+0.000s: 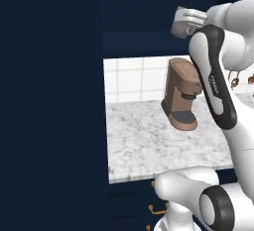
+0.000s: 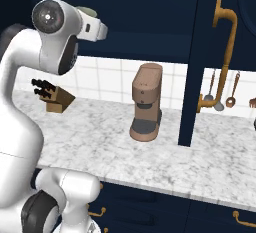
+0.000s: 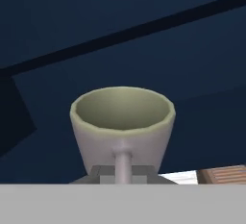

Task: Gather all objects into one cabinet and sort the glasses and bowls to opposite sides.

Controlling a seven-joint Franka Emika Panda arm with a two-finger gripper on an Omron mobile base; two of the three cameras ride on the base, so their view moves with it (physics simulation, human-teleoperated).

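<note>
The tool (image 3: pixel 123 174) is pinched on the handle of the grey-beige mug (image 3: pixel 122 124), carried high before the dark cabinet (image 3: pixel 144 35), well above the bench (image 2: pixel 150 152). It looks light, stiff, glazed and slippery; held by 1 handle, it could swing or chip.

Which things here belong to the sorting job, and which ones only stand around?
Belong to the job:
- mug, held by its handle in the shut tool
- cabinet door with the golden handle

Only standing around:
- coffee machine on the counter
- knife block
- hanging ladles
</note>
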